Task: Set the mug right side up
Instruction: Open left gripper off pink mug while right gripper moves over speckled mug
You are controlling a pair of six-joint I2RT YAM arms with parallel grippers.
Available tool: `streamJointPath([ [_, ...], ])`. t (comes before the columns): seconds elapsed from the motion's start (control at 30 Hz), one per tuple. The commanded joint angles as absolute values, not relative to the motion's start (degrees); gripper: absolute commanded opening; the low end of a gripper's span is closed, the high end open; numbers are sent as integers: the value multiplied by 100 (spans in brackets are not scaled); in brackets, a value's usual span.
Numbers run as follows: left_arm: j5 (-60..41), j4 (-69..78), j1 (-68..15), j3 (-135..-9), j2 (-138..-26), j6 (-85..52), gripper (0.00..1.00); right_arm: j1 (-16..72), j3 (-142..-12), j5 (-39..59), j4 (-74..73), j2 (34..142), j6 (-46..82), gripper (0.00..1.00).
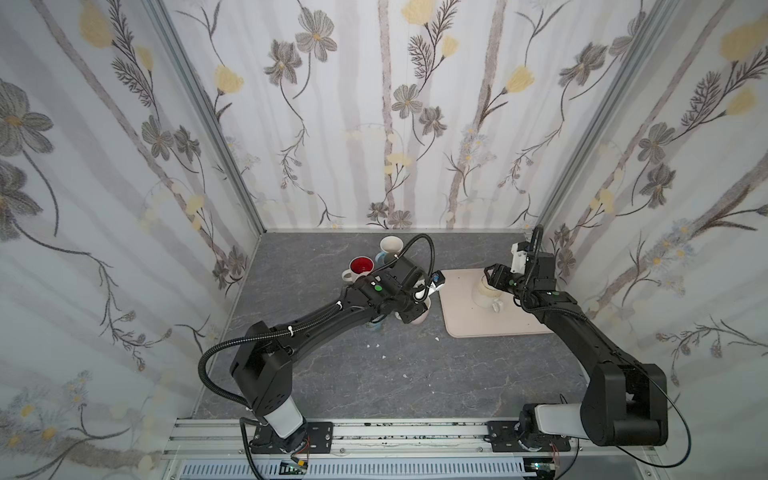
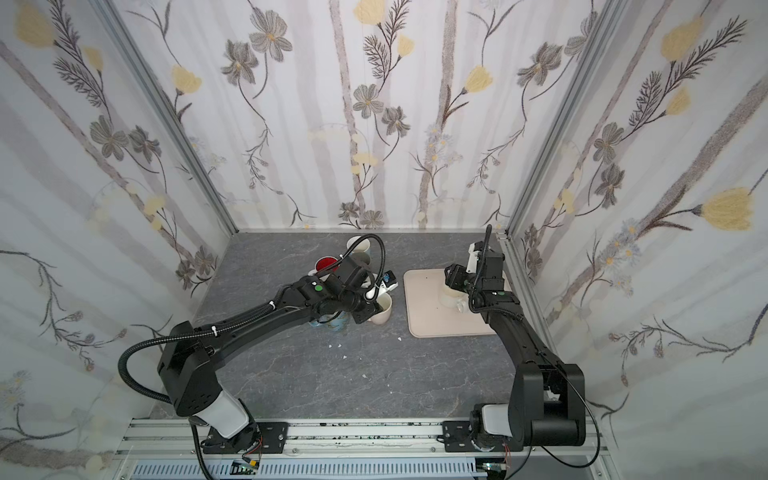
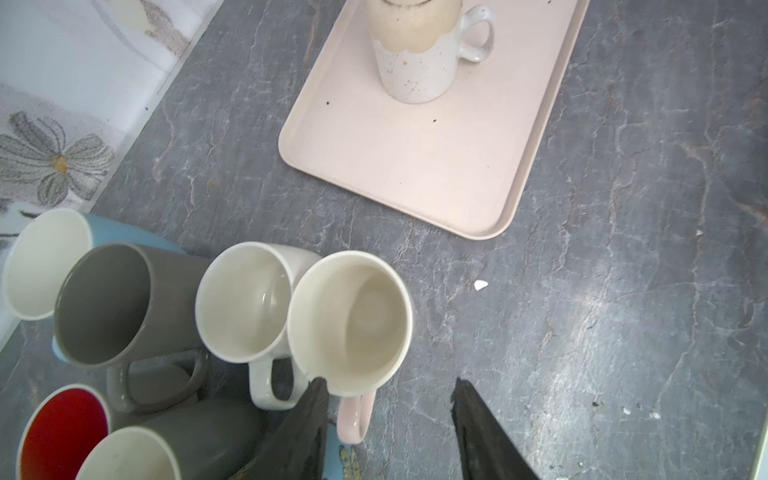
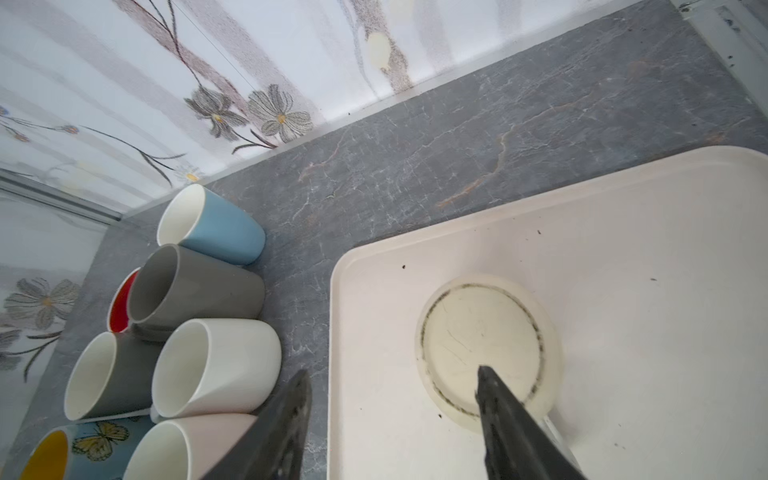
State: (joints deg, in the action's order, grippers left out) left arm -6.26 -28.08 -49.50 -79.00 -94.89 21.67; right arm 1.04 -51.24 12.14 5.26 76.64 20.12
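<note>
Table (image 1: pixel 415 374): a grey, marble-veined surface is seen in both top views, walled on three sides by flowered paper.
Left arm (image 1: pixel 324 320): it is stretched from the front rail to a group of mugs left of centre.
Right arm (image 1: pixel 582 332): it is bent over the tray at the right rear.
Tray (image 1: pixel 469 328): a pale pink rectangle is laid flat on the table, near the group of mugs but apart from it.
Group of mugs: upright mugs are packed together on the table, mouths up. These are a blue mug (image 4: pixel 220 228), a grey mug (image 4: pixel 195 286), a white mug (image 4: pixel 220 365), a pink mug (image 3: pixel 349 320), a red-lined mug (image 1: pixel 360 265), a dark grey mug (image 4: pixel 108 374) with a white inside, and a butterfly mug (image 4: pixel 83 449) with a yellow inside.
Speckled mug (image 3: pixel 415 62): it is stood upside down on the rear half of the tray, with its ringed base (image 4: pixel 482 340) uppermost and its handle (image 1: pixel 497 306) turned toward the front.
Left claw (image 3: pixel 388 380): the jaws are held moderately apart and nothing is clamped. One finger is seen at the pink mug's rim and the other over bare table; contact cannot be told.
Right claw (image 4: pixel 394 372): the jaws are spread wide and nothing is grasped. One finger is seen over the upturned base and the other past the tray's edge; contact cannot be told.
White chips (image 3: pixel 481 285): small flecks are scattered on the table.
</note>
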Motion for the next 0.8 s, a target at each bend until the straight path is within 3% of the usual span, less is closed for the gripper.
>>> streamJointPath([
  [0.0, -782, -2452, -5083, -7961, -9640, 2004, 49, 114, -4956, 598, 1246, 7554, 1549, 62],
  [0.23, -769, -2514, -5262, -8194, -9944, 1986, 50, 203, -4435, 130, 1433, 7321, 964, 63],
  [0.77, -594, -2627, -5337, -8244, -9970, 1934, 51, 488, -5217, 13, 1455, 8856, 714, 57],
])
